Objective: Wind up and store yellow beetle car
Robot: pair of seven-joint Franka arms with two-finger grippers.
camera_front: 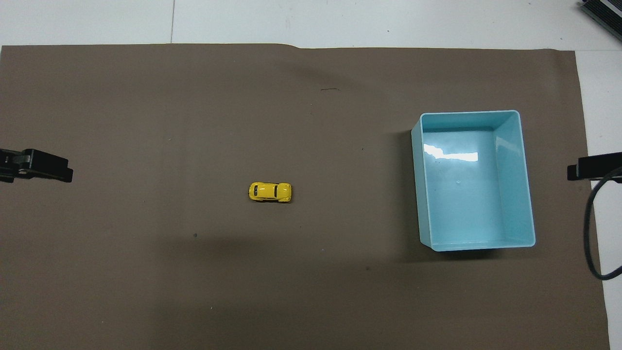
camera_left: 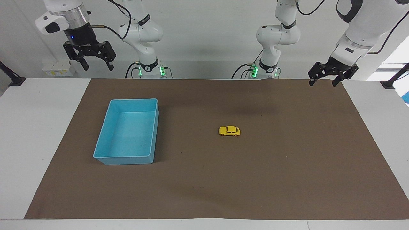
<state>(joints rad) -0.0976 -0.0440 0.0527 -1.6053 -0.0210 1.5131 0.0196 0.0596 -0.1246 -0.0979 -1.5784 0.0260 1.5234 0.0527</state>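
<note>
Nothing of the task looks done at this moment; both steps, the winding and the storing, are left.

Both arms wait high at their own ends of the desk. The right gripper (camera_left: 96,65) hangs in the air over the white desk edge at the right arm's end, with its black fingers spread apart and nothing between them. The left gripper (camera_left: 323,80) hangs over the brown mat (camera_left: 287,179) at the left arm's end, also with its fingers apart and empty. In the overhead view only their dark tips show at the two sides.

About in the middle of the mat, stands the small bright yellow beetle car (camera_left: 229,131) with dark windows, on its wheels, its length lying along the desk from one arm's end to the other. No gripper is near it. Toward the right arm's end, well apart from the car, stands the light blue rectangular plastic bin (camera_left: 105,156), open on top, with nothing in it.

As I judge it, a gripper must first come down to the car and take it, then wind it, and at last put it into the bin.
</note>
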